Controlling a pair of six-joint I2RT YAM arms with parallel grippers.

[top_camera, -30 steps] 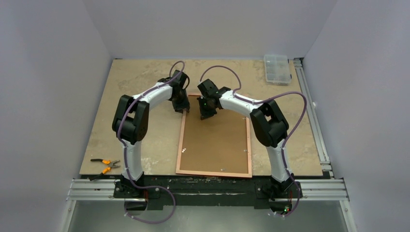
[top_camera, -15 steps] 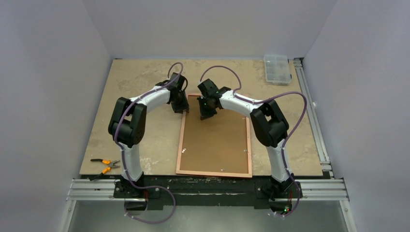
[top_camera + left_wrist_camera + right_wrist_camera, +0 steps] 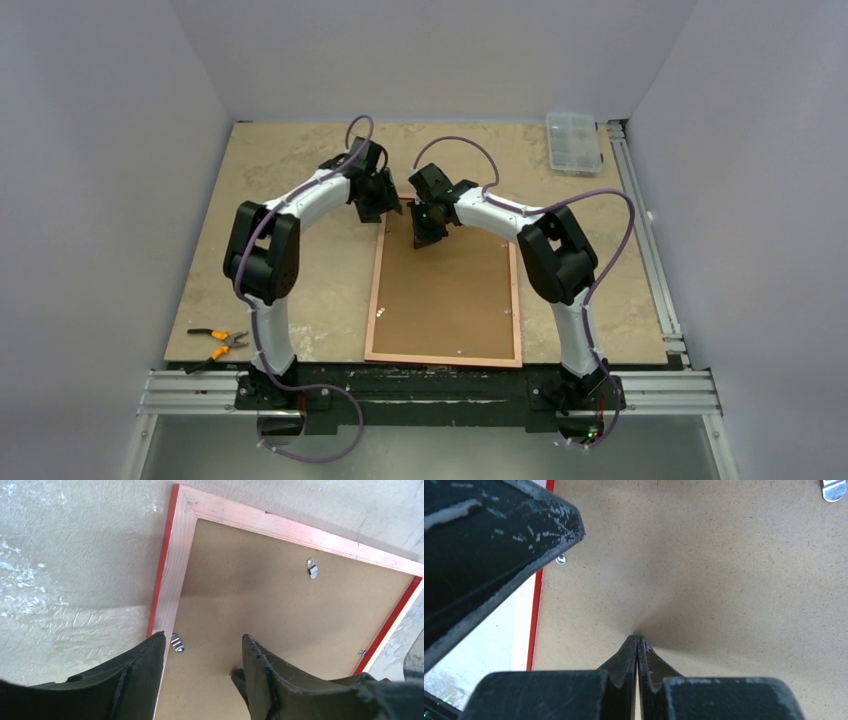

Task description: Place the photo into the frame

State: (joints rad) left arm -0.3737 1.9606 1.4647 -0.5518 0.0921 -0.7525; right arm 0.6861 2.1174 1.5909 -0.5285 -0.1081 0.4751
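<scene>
- Frame (image 3: 440, 358) lies flat and face down in the middle of the table (image 3: 280, 160). Long sides run near to far, and the near short edge sits close to the table's near edge.
- Copper-brown back is up. Red shows along the outer edge in the left wrist view.
- Backing board (image 3: 450, 290) sits inside the frame's rim and fills the opening.
- Left gripper (image 3: 202, 637) is over the frame's far-left corner, jaws apart.
- Its left finger (image 3: 135, 680) is above the left rim and its right finger (image 3: 280, 680) is above the board. Can't tell if either one touches.
- Turn clip (image 3: 176, 644) sits at the board's left edge, just beside the left finger's tip and inside the gap between the fingers.
- Second clip (image 3: 312, 568) is on the board near the far rim, well apart from both fingers.
- Right gripper (image 3: 638, 639) has its jaws together, nothing between them, pointing down. The joined tip meets its own shadow on the backing board, so it looks to be touching.
- It is at the far end of the board, just right of the left gripper.
- A big black scratched shape fills the upper left of the right wrist view. Can't tell what it belongs to.
- Orange-handled pliers (image 3: 218, 340) lie near the table's near-left edge, well apart from the frame.
- Clear plastic box (image 3: 574, 142) is at the far-right corner.
</scene>
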